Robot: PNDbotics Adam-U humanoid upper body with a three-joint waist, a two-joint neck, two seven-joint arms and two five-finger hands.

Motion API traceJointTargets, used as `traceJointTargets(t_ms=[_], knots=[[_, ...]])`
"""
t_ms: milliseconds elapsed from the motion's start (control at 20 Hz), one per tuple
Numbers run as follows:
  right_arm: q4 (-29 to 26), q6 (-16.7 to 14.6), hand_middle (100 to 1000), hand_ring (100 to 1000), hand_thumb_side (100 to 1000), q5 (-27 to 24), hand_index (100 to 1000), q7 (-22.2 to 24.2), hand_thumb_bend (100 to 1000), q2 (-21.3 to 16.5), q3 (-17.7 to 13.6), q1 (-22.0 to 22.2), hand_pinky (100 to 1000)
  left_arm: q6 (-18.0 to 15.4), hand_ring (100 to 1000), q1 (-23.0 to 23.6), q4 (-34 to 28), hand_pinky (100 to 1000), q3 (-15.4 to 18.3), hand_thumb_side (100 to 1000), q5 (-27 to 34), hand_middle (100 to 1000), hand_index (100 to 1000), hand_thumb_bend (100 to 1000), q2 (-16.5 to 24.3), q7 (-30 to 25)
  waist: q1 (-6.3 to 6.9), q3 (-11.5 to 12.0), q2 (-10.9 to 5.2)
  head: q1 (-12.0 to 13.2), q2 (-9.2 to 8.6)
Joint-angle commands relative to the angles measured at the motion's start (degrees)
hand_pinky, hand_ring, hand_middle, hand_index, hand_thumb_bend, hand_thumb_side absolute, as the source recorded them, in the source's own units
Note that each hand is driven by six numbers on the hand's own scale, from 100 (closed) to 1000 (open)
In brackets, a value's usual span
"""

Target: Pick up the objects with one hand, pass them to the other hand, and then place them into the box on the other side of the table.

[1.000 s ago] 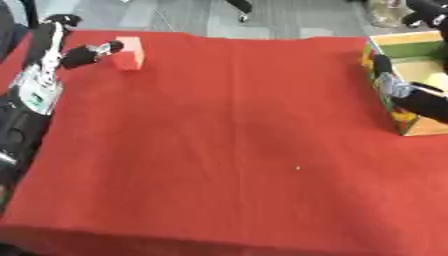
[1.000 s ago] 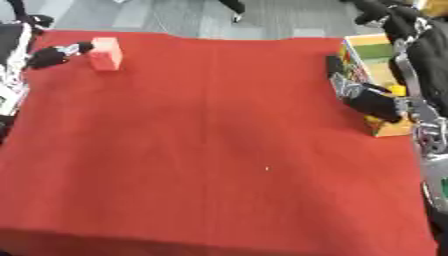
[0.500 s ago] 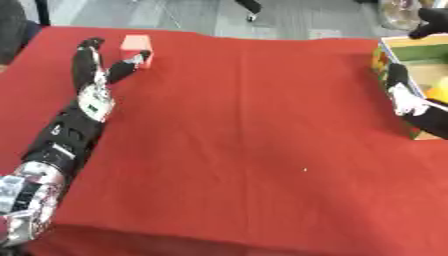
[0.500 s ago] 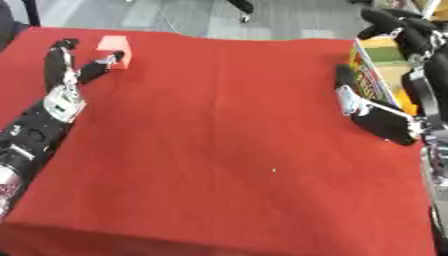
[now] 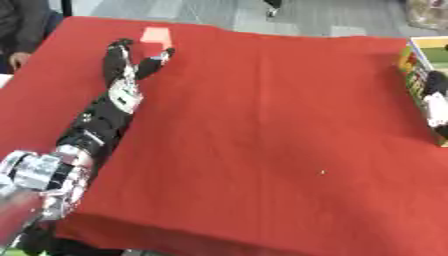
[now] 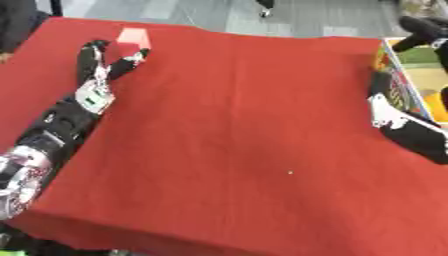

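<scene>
A pink block lies near the far left corner of the red table. My left arm stretches along the table's left side, and my left hand is open just short of the block. Its fingers and thumb spread toward the block, which stands at their tips; I cannot tell whether they touch it. A yellow and green box sits at the right edge. My right hand is open in the air, well above the box's left wall, with dark fingers arched above the box.
A person in dark clothes stands off the far left corner. Grey floor lies beyond the far edge. A tiny pale speck sits on the cloth near the middle. The table's front edge runs along the bottom.
The camera has shifted. My left arm has come down toward the table, bringing its open hand close to the pink block. The right hand stays by the box.
</scene>
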Motion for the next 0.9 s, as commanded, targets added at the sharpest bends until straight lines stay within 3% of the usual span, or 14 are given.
traceJointTargets(t_ms=[50,450,550,700,900], knots=[[-1.78,-0.15,607,860,489,-0.38,894,0.23,100,-0.21,-0.1,-0.96,821,0.0,712,-1.69,-0.76,744,0.85,583,1.11,694,791,816,2.44,1.47,-0.24,-0.31,0.42,1.24,-0.13],[-1.88,-0.3,591,865,507,-0.62,890,0.44,100,0.12,-0.07,-1.03,818,-0.14,683,-3.03,-1.11,721,1.36,560,3.74,659,757,733,3.71,5.49,0.13,-2.09,3.32,2.19,-1.18],[-1.85,-0.3,588,866,511,-0.65,889,0.46,100,0.19,-0.1,-1.01,817,-0.33,643,-3.21,-1.16,699,1.46,538,4.45,615,719,656,3.97,6.17,0.3,-2.49,3.86,2.38,-1.34],[-1.78,-0.17,585,866,513,-0.61,887,0.38,100,0.27,-0.25,-0.88,817,-1.08,520,-3.13,-1.72,637,1.64,422,5.86,485,585,409,4.04,7.15,0.42,-2.71,4.23,2.45,-1.13],[-1.66,0.06,583,865,510,-0.51,886,0.22,100,0.3,-0.4,-0.73,816,-2.4,459,-2.78,-3.45,590,1.39,344,7.56,400,493,172,4.13,6.24,0.5,-2.34,4.05,2.34,-0.7]])
